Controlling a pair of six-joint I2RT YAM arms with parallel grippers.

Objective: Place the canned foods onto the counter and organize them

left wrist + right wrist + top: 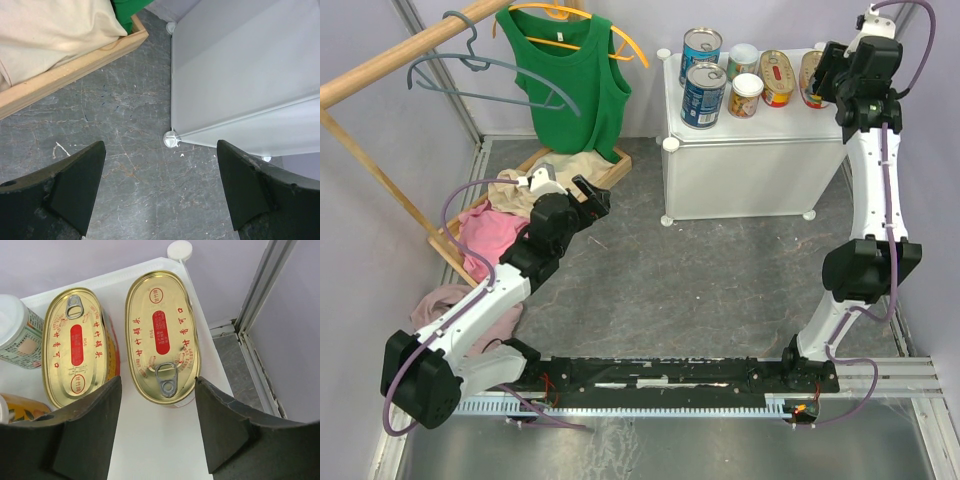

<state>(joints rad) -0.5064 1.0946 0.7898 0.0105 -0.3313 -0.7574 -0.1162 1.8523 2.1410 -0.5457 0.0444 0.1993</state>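
Gold-topped oval tin (162, 335) lies near the right edge of the counter (150, 440), upper right of the overhead view, under our right gripper (157, 382), spread and empty; we judge a sideways brush could tip it off; left gripper (161, 145) likewise spread.

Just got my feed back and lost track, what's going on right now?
All six cans sit on the white cabinet: two tall blue tins, two small white-lidded cans and two oval tins side by side. The right gripper is open above the right-hand oval tin, fingers either side of its near end; I can't tell if they touch it. The left gripper is open and empty, well above the grey floor between the wooden tray and the cabinet.
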